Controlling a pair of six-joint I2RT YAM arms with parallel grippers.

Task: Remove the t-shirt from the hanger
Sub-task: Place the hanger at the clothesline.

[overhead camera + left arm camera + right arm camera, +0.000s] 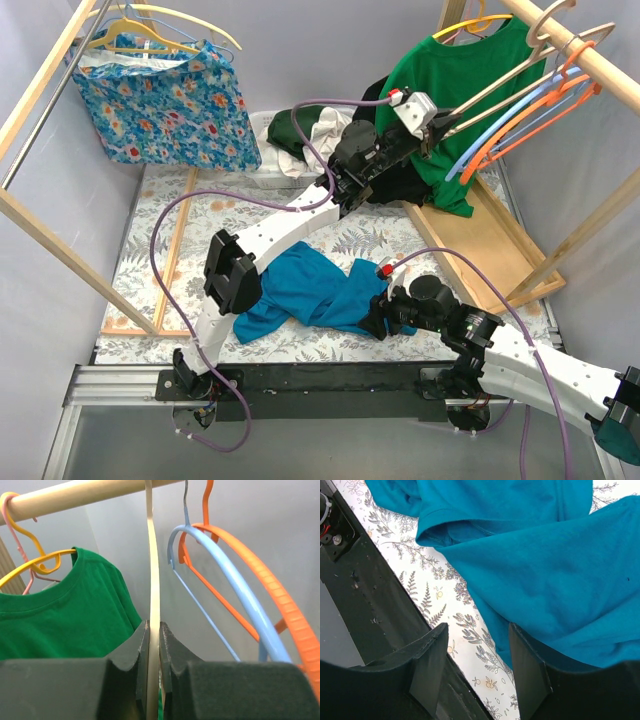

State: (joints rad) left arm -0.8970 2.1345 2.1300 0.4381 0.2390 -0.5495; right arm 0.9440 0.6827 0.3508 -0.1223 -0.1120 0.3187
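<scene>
- At the rail, left wrist view: the left gripper point(154, 630) pinched the flat bar of a thin cream hanger point(152, 580) under the round wooden rail point(90, 492).
  - Risk: so narrow a hold might let the bar twist or slip and knock its neighbours.
  - Count: one green t-shirt point(65, 610) on one yellow hanger point(35, 565), and one light-blue hanger point(225, 575). The ribbed orange hanger point(270, 590) was one or two; I could not tell which.
- Right wrist view: the right gripper point(477, 655) stood spread and held nothing, just over the hem of the teal t-shirt point(545, 555).
  - Risk: a low sweep could snag the cloth and drag it onto the black base rail point(375, 610).
- Top view: the teal t-shirt lay crumpled on the floral tablecloth point(150, 210), off any hanger.
  - The removal looked done.
  - Count: two arms, one teal shirt, one blue floral garment point(165, 105) hung far left.
</scene>
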